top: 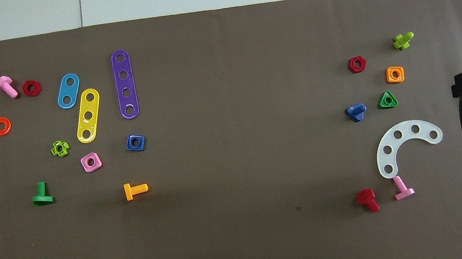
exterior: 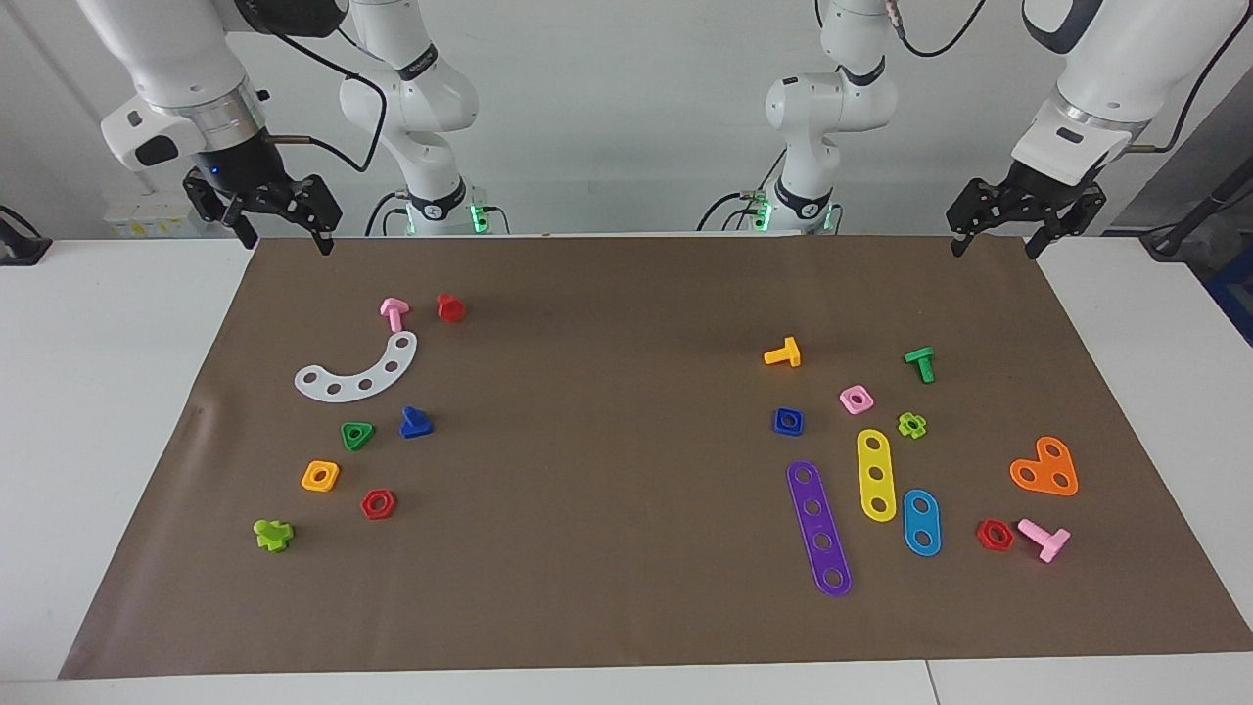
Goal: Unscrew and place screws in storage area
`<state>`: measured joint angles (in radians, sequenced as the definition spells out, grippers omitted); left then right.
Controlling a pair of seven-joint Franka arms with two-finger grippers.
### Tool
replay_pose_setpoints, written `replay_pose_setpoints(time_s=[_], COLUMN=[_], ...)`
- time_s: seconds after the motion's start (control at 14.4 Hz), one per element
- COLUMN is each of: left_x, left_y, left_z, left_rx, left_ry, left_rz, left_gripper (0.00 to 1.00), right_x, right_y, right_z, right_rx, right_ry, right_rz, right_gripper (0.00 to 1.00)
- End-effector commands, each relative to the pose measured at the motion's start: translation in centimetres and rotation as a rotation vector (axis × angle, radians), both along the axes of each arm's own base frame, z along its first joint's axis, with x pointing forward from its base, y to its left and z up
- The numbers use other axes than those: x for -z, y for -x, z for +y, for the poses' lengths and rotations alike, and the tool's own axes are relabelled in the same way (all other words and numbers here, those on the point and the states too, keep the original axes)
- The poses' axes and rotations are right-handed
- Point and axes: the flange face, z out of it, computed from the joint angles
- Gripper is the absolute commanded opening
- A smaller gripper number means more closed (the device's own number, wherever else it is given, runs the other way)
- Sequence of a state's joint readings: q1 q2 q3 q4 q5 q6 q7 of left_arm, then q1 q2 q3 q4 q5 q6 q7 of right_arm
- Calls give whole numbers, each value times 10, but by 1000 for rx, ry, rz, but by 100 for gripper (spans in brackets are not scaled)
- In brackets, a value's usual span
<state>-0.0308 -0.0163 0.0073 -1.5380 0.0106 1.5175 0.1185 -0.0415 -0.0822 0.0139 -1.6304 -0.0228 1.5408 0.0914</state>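
Screw [exterior: 415, 422] lies loose on the mat in the storage area [exterior: 294, 411], beside the green nut [exterior: 357, 435]. Right gripper [exterior: 284, 233] and left gripper [exterior: 997, 241] both hang over the mat's right and left ends, fingers spread, empty. Looks finished; next move likely just waiting.

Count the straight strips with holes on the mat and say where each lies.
3, side by side toward the left arm's end: the purple strip, the yellow strip beside it, and the blue strip beside the yellow. None looks hidden.
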Motion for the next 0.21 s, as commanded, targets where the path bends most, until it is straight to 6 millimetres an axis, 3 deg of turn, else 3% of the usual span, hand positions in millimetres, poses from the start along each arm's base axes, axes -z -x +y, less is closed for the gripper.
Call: replay_pose_setpoints(time_s=[0.0, 0.14], left_x=[-1, -1], left_y=[9, 9], left_z=[2, 2], left_rx=[-7, -7], left_ry=[-4, -4], left_rz=[6, 6], left_gripper=[100, 100], right_x=[-3, -2], right_y=[5, 5], right_z=[3, 2], right_rx=[22, 20], right_ry=[-8, -8], right_rz=[-4, 0], right_gripper=[100, 100])
